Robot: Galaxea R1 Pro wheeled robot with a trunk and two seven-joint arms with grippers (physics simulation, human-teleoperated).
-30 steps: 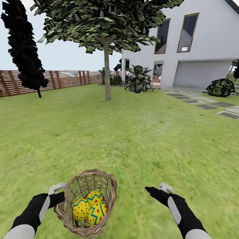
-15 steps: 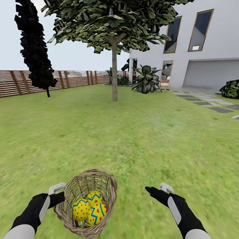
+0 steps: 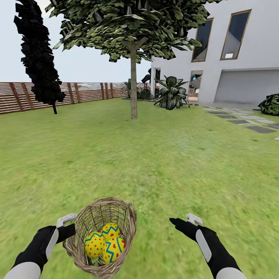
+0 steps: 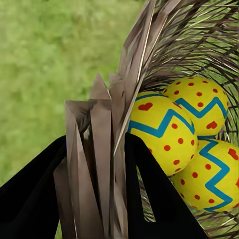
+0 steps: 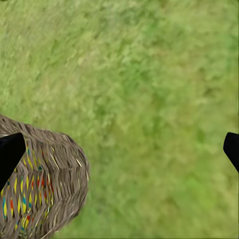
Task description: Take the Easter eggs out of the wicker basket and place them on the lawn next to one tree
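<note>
Meanwhile the view has barely panned; the tree [image 3: 133, 93] sits near 12 o'clock. Left gripper [image 4: 94, 164] stays clamped on the wicker basket [image 3: 128, 228] rim, three Easter eggs [image 3: 105, 242] inside. Right gripper [image 3: 182, 221] spread wide above the lawn [image 3: 174, 162].

Three yellow Easter eggs [image 3: 104, 243] with red dots and blue zigzags are nested in the tilted wicker basket [image 3: 101, 235], held above the lawn [image 3: 162, 162]. A bare-trunked tree [image 3: 133, 89] is seen well ahead.
</note>
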